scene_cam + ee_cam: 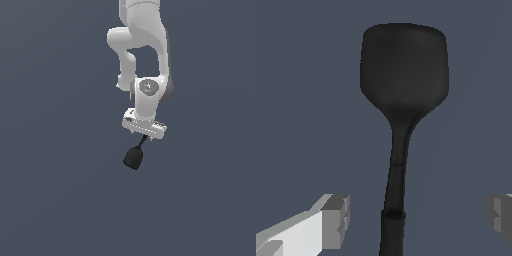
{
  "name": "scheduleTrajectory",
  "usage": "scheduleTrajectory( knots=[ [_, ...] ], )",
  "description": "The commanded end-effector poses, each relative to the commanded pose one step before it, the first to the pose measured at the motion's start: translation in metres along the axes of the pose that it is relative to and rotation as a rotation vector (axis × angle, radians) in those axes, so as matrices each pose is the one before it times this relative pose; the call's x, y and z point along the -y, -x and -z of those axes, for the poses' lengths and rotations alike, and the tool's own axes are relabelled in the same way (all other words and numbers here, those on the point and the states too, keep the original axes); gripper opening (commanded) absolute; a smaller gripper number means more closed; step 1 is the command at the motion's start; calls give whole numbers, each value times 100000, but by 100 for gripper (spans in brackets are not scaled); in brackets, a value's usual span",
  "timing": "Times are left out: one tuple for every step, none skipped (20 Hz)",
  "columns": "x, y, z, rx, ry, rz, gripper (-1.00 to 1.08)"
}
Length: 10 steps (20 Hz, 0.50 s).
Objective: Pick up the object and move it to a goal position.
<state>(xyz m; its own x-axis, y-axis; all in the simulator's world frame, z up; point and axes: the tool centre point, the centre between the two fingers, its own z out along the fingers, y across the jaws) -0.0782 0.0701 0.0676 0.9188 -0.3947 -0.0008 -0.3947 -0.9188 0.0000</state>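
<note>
The stem of the object [393, 220] runs right up toward the wrist camera, a thin black rod with a small collar partway along it, widening farther off into a broad, rounded matte black body. It sits between the two grey fingertips [336, 220], and there is clear gap on both sides of the stem in the wrist view: the jaws stand spread, touching nothing there. Whether the stem's hidden near end meets the hand higher up cannot be told from either picture.

In the exterior view the object [133, 157] hangs just below the gripper [144, 135], bulbous end lowest and tilted slightly toward the exterior view's left, its stem rising into the space under the hand. No shadow or contact line shows beneath it, so I cannot tell if it rests on the ground or is off it.

Above it the white arm [147, 60] comes down from the upper edge of the exterior view, bending at a round joint before reaching the wrist. Around everything lies a plain, dark blue-grey ground [50, 200].
</note>
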Motion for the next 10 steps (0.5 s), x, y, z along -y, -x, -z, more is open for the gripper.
scheduleTrajectory(
  knots=[
    [2, 3, -2, -1, 1, -2, 100],
    [1, 2, -30, 0, 0, 0, 100],
    [2, 5, -90, 0, 0, 0, 100],
    [3, 9, -150, 0, 0, 0, 100],
    [3, 13, -209, 0, 0, 0, 100],
    [-27, -2, -262, -13, 1, -68, 100],
    [5, 20, -326, 0, 0, 0, 100],
    [-26, 6, -377, -13, 1, -68, 100],
    [6, 28, -439, 0, 0, 0, 100],
    [-24, 12, -487, -13, 2, -68, 100]
  ],
)
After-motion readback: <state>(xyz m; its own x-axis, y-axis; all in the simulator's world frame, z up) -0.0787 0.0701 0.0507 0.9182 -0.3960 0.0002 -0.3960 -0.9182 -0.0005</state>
